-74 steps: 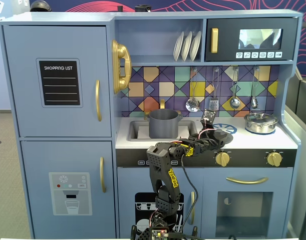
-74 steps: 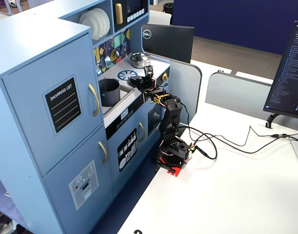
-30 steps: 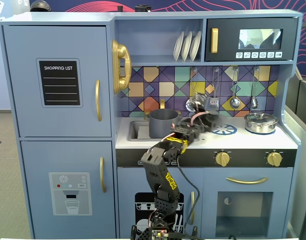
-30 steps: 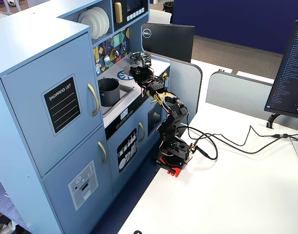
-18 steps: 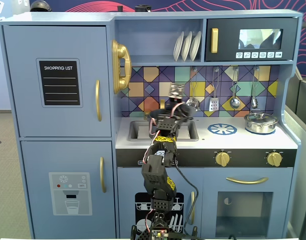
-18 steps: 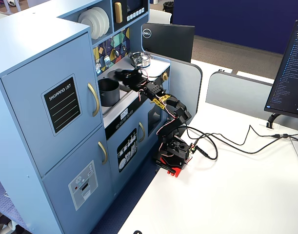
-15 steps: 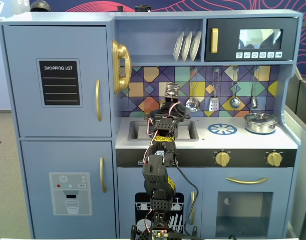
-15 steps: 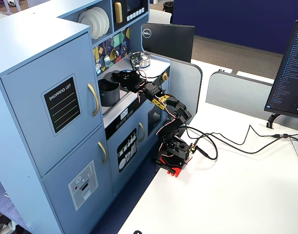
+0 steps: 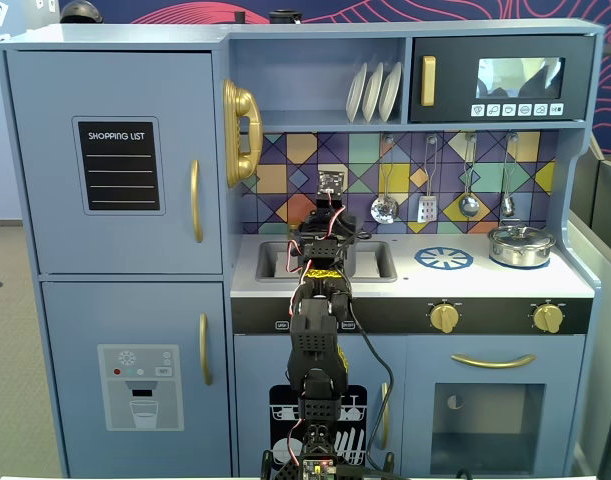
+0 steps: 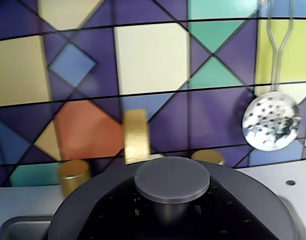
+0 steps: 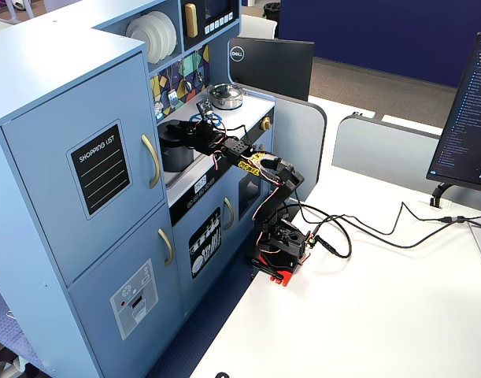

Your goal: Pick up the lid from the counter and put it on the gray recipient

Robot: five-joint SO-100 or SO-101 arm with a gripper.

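Fingers (image 10: 173,220) hold one lid (image 10: 172,179) by its knob, beside one skimmer (image 10: 271,121).

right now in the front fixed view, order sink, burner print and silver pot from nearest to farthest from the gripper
1. sink: right under the gripper, on the counter's left part.
2. burner print: further right, mid-counter.
3. silver pot: far right end.

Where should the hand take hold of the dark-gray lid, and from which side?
By the center knob, coming roughly level from the front. The lid is a flat, wide disc with a thin rim, and the knob stands up from its middle, so it is probably the only easy pinch.
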